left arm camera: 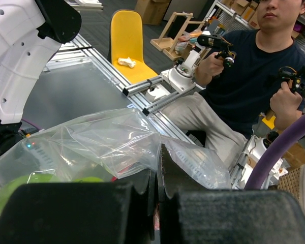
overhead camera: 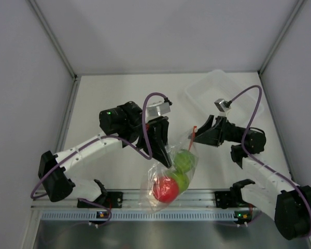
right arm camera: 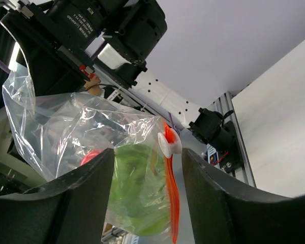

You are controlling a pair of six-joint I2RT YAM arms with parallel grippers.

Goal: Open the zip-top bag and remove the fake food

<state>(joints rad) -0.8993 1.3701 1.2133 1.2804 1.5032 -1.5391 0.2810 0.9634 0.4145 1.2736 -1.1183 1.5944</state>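
Bag [overhead camera: 163,171] hoisted over the near middle of the table [overhead camera: 119,98], upper left edge pinched in the left gripper [overhead camera: 163,158], crinkled plastic squeezed between fully closed jaws in the left wrist view. Inside, sagging to the bottom: one red ball [overhead camera: 165,189] and two green balls [overhead camera: 184,161]. Along the right edge, an orange zip strip [right arm camera: 172,193] with a white slider [right arm camera: 169,142]. Right gripper [overhead camera: 198,133] at that edge, jaws about half apart, one on either side of the slider, not visibly clamped on it.

Likely step in hand: seizing the slider to unzip the mouth. Best done by centring the slider between the jaws, closing squarely on the tab rather than on loose film, then drawing along the strip, with the left pinch firm as an anchor and the mouth taut. Risks, by judgement: slipping off the small tab, or tugging the whole bag out of the left pinch.

Below, a plain white table, a clear tub [overhead camera: 207,88] at far right, well apart from the bag, and a metal rail [overhead camera: 197,197] along the near edge. Grey panel walls on three sides. Beyond the rail, in the left wrist view, a seated operator [left arm camera: 244,76] gripping control handles, and a yellow chair [left arm camera: 126,30].
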